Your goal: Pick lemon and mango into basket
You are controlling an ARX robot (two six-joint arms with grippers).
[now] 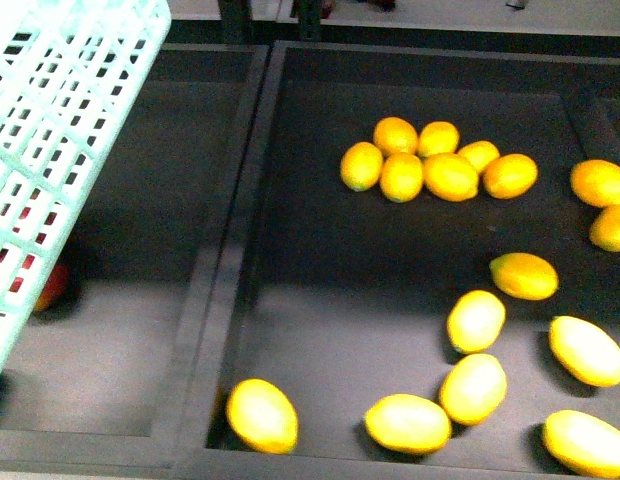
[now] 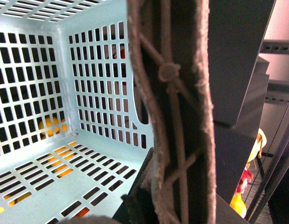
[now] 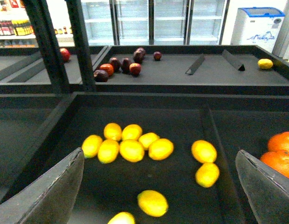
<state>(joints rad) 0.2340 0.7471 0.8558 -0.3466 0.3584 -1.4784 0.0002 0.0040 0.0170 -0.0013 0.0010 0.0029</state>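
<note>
The light teal basket (image 1: pixel 60 130) hangs tilted over the left bin at the upper left of the front view. My left gripper (image 2: pixel 168 205) is shut on its brown handle (image 2: pixel 175 116); the slotted walls (image 2: pixel 98 60) fill the left part of that view. A cluster of lemons (image 1: pixel 440 165) lies in the middle bin, with one more lemon (image 1: pixel 523 275) nearer. Longer, paler mangoes (image 1: pixel 476 320) lie along the bin's near side. My right gripper (image 3: pixel 159 154) is open above this bin, its fingers (image 3: pixel 46 196) wide apart over a lemon (image 3: pixel 152 203). Neither arm shows in the front view.
A raised black divider (image 1: pixel 240 270) separates the left bin from the fruit bin. A red fruit (image 1: pixel 52 285) lies in the left bin under the basket. Oranges (image 3: pixel 282 149) fill the adjoining bin, and dark red apples (image 3: pixel 121 65) lie in the bin behind.
</note>
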